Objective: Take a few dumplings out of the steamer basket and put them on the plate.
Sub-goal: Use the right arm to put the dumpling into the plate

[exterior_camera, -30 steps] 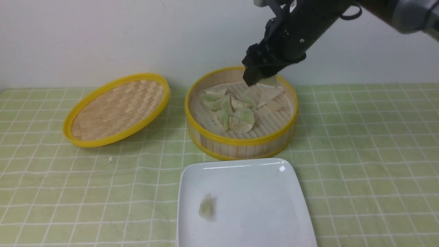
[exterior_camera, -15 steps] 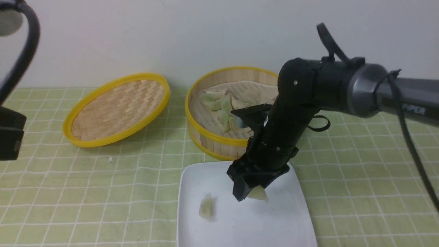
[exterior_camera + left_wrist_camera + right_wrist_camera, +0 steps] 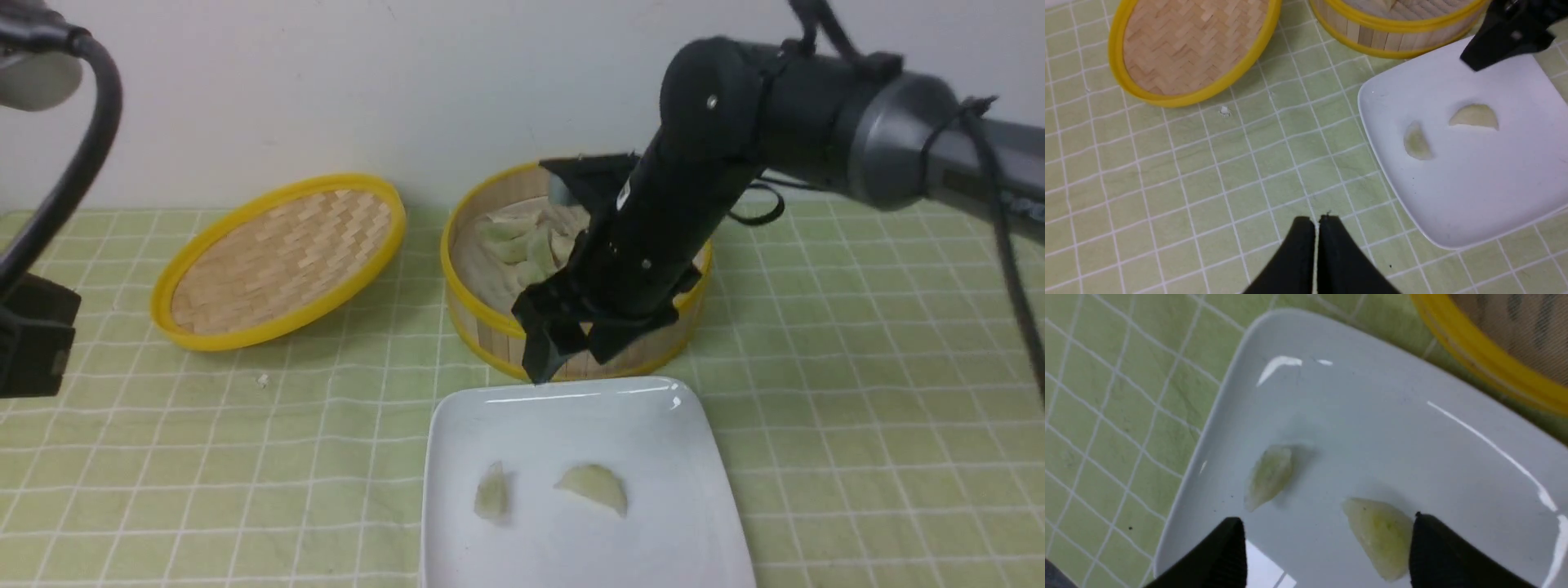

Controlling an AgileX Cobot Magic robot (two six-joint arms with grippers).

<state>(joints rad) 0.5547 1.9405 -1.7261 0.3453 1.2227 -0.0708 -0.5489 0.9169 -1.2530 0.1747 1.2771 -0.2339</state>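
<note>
Bamboo steamer [image 3: 490,336]: round and deep, with an upright slat wall and yellow rims top and bottom. Stands on the cloth [image 3: 857,367] just behind the plate [image 3: 571,412].
Dumplings [image 3: 522,245]: small half-moons, pale cream to light green, heaped on the steamer's floor. Part of the heap is hidden behind the right arm.
Plate: glossy white rectangle with rounded corners and a shallow raised rim.
On plate: two pieces, lying apart. Green dumpling [image 3: 492,492] is narrow, on the left. Cream dumpling [image 3: 593,486] is a fuller half-moon, near the middle.
Right gripper [image 3: 571,359]: black, fingers spread wide with nothing between them. Tips point down, above the plate's far edge and in front of the steamer wall.
Left gripper [image 3: 1316,222]: black fingers pressed together with only a hairline slit, holding nothing. Over bare cloth beside the plate.
Lid [image 3: 277,257]: shallow, herringbone weave, yellow rim. Tilted, left of the steamer and apart from it.
Cloth: matte light green with a white grid. A white crumb [image 3: 262,379] lies near the lid.
Front view only: the steamer's contents.
Left wrist view only: the left fingers' state.
Right wrist view only: translucent skins, green filling showing through the cream dumpling, and tiny dark specks on the glaze. The cream dumpling appears just beside one fingertip.
</note>
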